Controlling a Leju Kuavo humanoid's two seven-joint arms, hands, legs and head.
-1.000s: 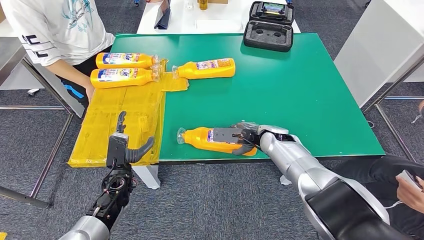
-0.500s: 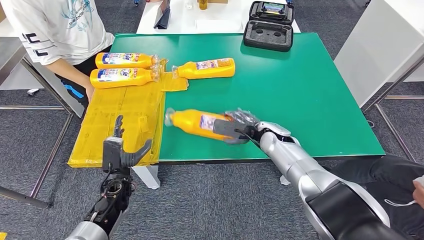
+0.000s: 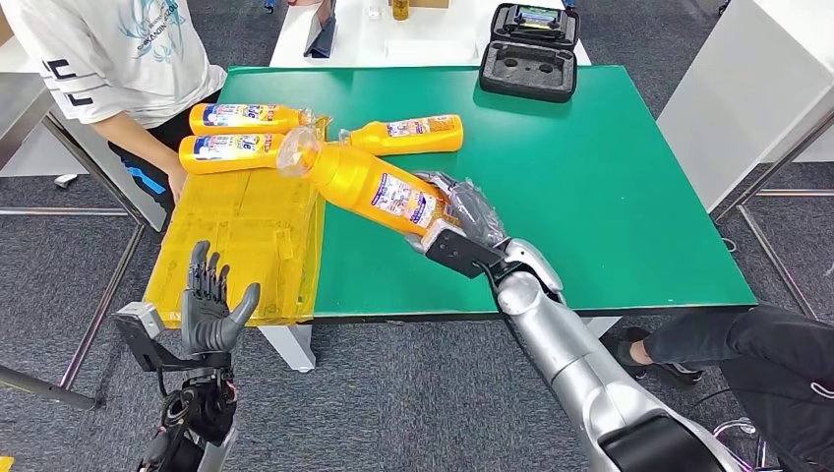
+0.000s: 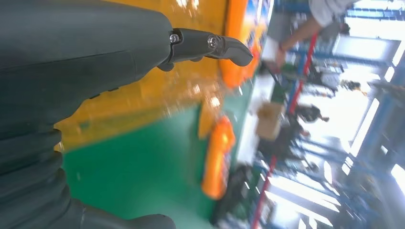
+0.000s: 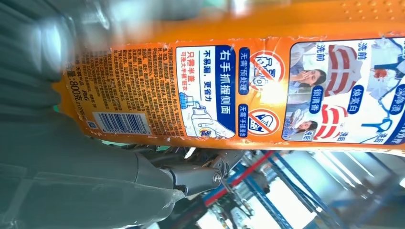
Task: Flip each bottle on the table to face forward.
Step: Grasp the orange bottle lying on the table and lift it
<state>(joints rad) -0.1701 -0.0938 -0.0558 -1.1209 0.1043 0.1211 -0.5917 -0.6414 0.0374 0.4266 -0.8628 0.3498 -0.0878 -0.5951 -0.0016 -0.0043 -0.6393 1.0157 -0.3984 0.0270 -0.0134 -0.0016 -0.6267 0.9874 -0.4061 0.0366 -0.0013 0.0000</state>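
Observation:
My right hand [image 3: 460,224] grips the base of an orange bottle [image 3: 369,185], lifted off the green table [image 3: 590,197] and tilted, its clear cap pointing to the far left. The right wrist view shows its back label with barcode [image 5: 157,90] against my hand. Three more orange bottles lie flat at the far left: two on the yellow mat [image 3: 236,119] [image 3: 241,149], one on the green surface [image 3: 408,134]. My left hand [image 3: 208,305] is raised in front of the table's near edge, fingers spread, holding nothing; its fingertips [image 4: 229,45] show before the blurred mat.
A yellow mat [image 3: 241,246] covers the table's left part. A person in a white shirt [image 3: 108,59] stands at the far left corner. A black open case [image 3: 529,54] sits at the far edge. Another person's legs [image 3: 747,344] are at the right.
My right hand has lifted the bottle off the near table edge and swung it up toward the far left. My left hand has turned upright with its fingers spread.

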